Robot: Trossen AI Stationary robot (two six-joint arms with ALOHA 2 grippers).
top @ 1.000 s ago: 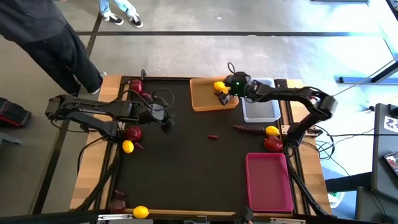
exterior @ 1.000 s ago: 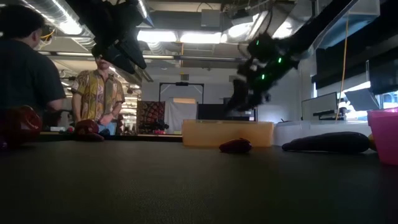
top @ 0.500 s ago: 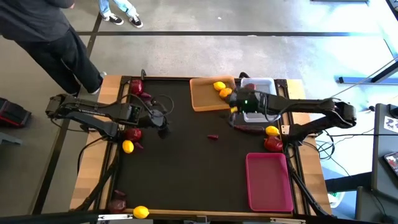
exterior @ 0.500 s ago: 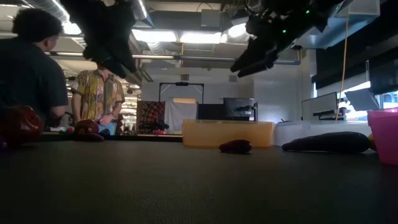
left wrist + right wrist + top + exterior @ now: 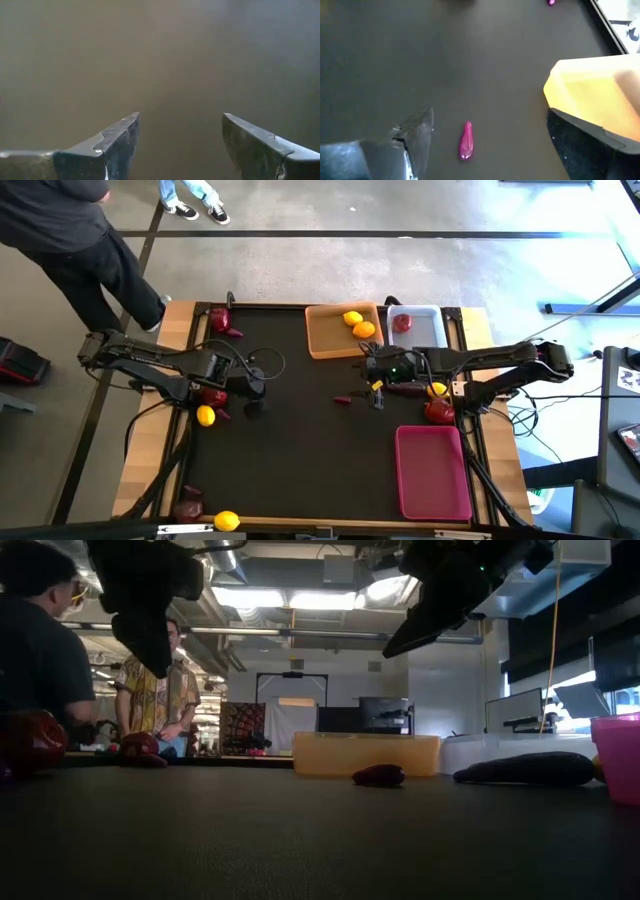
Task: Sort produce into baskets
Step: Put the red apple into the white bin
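Black mat (image 5: pixel 300 450) on a wood-edged table (image 5: pixel 175 320); grey floor (image 5: pixel 350 270).

The right gripper (image 5: pixel 376 392) has left the orange tray (image 5: pixel 325 340), swung back over the mat and now hangs with fingers apart near the small purple piece (image 5: pixel 342 399). An orange citrus (image 5: pixel 363 330) now lies in that tray beside the lemon (image 5: pixel 352 318), and a red apple (image 5: pixel 402 323) shows in the white tray (image 5: pixel 433 345). The left gripper (image 5: pixel 255 388) has drawn back slightly toward its own side. The person (image 5: pixel 60 240) has shifted.
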